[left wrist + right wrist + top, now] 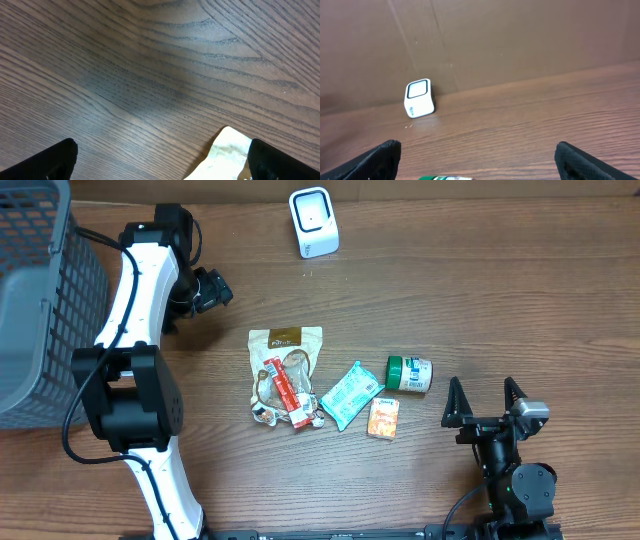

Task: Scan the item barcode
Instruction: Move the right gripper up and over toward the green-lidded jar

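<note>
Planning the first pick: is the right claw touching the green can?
Apart. The overhead view shows bare table between the open right claw and the green can.

basket (85,290): cut by left edge
pouch (227,150): only a corner shows
jar (445,178): sliver at bottom edge
packet (351,393) print: too small to read

Furniture: wood-grain counter (500,290), dark brown, matte, evenly lit, no hard shadows. Plain brown wall (530,35) rises directly behind its far edge. Grey mesh basket (85,290) sits at far left.
</note>
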Available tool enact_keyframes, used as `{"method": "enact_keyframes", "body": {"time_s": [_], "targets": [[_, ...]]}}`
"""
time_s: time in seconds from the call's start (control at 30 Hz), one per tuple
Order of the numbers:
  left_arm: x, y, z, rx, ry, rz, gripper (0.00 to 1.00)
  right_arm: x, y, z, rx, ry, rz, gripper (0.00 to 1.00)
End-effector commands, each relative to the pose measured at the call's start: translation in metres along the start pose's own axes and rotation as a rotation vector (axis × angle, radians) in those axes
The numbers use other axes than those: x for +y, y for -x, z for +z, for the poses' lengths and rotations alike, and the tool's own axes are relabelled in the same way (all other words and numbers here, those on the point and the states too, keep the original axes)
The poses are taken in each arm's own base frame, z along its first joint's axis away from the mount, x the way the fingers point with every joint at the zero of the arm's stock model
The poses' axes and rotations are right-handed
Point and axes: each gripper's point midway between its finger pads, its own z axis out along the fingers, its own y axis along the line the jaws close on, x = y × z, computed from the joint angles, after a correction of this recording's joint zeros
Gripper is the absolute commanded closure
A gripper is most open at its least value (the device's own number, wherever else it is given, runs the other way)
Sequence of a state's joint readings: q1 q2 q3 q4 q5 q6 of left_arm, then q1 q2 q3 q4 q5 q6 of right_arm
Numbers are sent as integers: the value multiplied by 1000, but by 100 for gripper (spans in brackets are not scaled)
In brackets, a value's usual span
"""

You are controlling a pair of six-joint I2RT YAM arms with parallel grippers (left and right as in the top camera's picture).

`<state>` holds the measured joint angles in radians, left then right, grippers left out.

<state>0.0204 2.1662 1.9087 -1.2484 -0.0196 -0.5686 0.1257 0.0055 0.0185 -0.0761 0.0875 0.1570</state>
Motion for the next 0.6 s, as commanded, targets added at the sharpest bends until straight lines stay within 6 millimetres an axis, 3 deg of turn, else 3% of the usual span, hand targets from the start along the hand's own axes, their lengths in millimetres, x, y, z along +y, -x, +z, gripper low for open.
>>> {"method": "enact_keyframes", "body": {"time_s": [0.0,0.23,0.3,0.4,0.57], "targets": [[0,6,-11,-36,-6,9,0,-15,4,0,-34,-85,-2,0],[0,6,-11,-36,-6,9,0,-13,1,0,-22,-68,96,0],[0,6,-11,-36,-6,9,0,-2,-2,1,-3,-5,136,0],[0,6,-11,-36,-6,9,0,32,-7,-3,56,183,275,0],[0,6,-11,-36,-6,9,0,45,16,-8,19,249,315,0]]}}
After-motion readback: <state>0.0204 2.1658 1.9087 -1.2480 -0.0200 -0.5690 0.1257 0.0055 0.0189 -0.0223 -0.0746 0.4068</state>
